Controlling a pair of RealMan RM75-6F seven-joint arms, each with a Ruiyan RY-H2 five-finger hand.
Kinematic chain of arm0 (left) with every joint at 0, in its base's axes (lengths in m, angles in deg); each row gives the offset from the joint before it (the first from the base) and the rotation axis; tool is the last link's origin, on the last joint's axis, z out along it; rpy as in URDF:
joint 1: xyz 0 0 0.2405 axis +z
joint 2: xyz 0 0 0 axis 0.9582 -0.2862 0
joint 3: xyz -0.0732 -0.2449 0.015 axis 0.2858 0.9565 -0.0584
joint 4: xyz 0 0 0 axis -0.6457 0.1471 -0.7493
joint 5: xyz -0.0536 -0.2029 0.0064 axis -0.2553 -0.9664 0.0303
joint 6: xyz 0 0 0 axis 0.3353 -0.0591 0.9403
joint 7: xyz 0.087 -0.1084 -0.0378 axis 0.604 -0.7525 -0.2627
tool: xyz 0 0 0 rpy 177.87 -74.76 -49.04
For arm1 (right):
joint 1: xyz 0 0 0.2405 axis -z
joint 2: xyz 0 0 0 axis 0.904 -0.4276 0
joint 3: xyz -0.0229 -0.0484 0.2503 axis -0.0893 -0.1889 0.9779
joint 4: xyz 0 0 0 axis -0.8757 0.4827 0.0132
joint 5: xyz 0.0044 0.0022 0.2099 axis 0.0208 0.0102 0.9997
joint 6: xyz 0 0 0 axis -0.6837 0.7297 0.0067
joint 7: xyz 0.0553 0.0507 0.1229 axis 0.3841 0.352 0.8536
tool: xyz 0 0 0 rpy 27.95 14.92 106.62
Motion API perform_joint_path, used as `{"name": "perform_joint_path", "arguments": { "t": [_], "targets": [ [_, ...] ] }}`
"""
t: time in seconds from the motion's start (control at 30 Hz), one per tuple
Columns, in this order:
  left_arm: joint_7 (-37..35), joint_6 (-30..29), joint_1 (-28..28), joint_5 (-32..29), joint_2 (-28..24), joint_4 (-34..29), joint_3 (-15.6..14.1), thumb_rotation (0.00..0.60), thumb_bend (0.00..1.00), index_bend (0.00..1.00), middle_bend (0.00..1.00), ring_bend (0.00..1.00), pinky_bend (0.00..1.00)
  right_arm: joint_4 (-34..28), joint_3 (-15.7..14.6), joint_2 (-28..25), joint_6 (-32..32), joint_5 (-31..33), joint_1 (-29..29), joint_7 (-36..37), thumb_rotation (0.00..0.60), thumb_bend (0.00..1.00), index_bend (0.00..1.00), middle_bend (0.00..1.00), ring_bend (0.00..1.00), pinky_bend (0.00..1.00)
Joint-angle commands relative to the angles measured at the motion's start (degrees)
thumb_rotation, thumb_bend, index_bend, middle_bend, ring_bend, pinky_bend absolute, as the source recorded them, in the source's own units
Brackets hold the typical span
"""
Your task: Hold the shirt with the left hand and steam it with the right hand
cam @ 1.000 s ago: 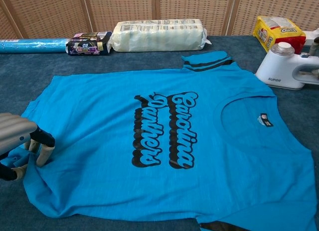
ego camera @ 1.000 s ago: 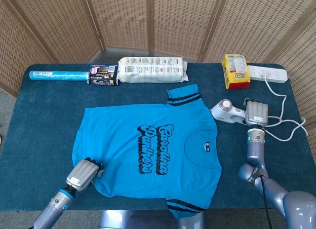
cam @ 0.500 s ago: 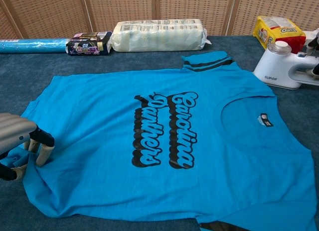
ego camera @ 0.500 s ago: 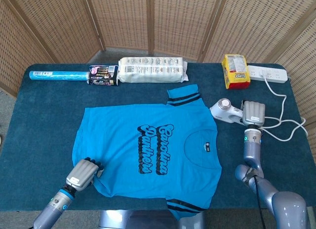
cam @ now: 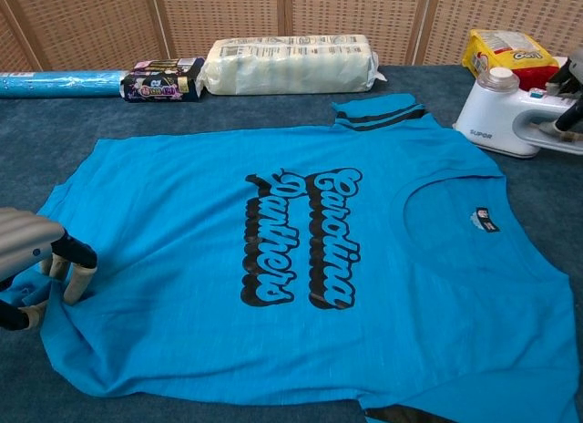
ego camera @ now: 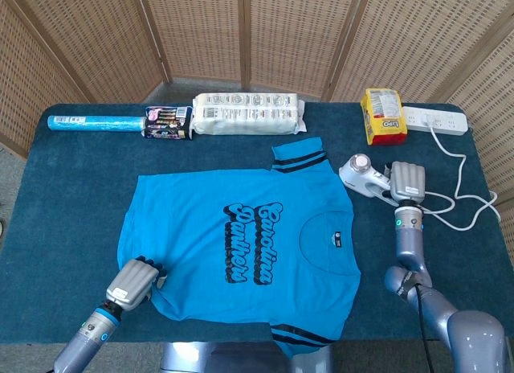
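Left hand [ego camera: 132, 282] grips the shirt [ego camera: 241, 244]; right hand [ego camera: 406, 182] grips the steamer [ego camera: 361, 175].

Matt cloth shirt [ego camera: 241, 244], glossy white plastic steamer [cam: 496, 122], woven wicker screen [ego camera: 257, 35]

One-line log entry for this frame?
phase: pre-steam | left hand: grips shirt hem | right hand: grips steamer, beside shirt | table

The shirt [ego camera: 237, 248] is laid flat in the middle of the table [ego camera: 72, 196]. The steamer [ego camera: 363, 177] is found to its right. A tube [ego camera: 92, 123], a small pack [ego camera: 168, 122] and a long bag [ego camera: 249, 114] are lined up behind it.
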Motion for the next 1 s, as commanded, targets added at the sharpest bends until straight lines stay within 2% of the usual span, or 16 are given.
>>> {"name": "perform_joint_path", "arguments": {
  "t": [0.03,0.33,0.53,0.83,1.0],
  "targets": [
    [-0.06,-0.09,-0.01,0.03,0.03,0.05,0.04,0.6,0.43,0.64,0.61,0.51,0.43,-2.79,0.55,-1.77,0.36,-1.93,0.85,5.03,0.6,0.32,0.7,0.74,0.81,0.81],
    [-0.09,-0.59,0.09,0.23,-0.15,-0.18,0.07,0.6,0.43,0.64,0.61,0.52,0.43,-5.63,1.54,-3.28,-0.18,-1.91,1.96,8.76,0.6,0.31,0.72,0.77,0.85,0.83],
    [-0.1,-0.78,0.16,0.1,-0.16,0.0,0.16,0.6,0.43,0.64,0.61,0.51,0.43,-10.26,2.02,-6.02,1.13,-2.69,3.3,11.26,0.6,0.31,0.72,0.77,0.85,0.83],
    [0.04,-1.41,0.04,0.58,-0.85,-0.41,0.47,0.6,0.43,0.64,0.61,0.51,0.43,-24.14,2.48,-13.61,4.6,-4.44,6.27,13.25,0.6,0.31,0.72,0.78,0.85,0.83],
    [0.08,-1.67,-0.12,1.1,-1.75,-0.81,0.49,0.6,0.43,0.64,0.61,0.51,0.43,-33.26,0.77,-17.66,7.79,-7.1,8.3,11.49,0.6,0.31,0.72,0.78,0.85,0.83]
  ]
}}
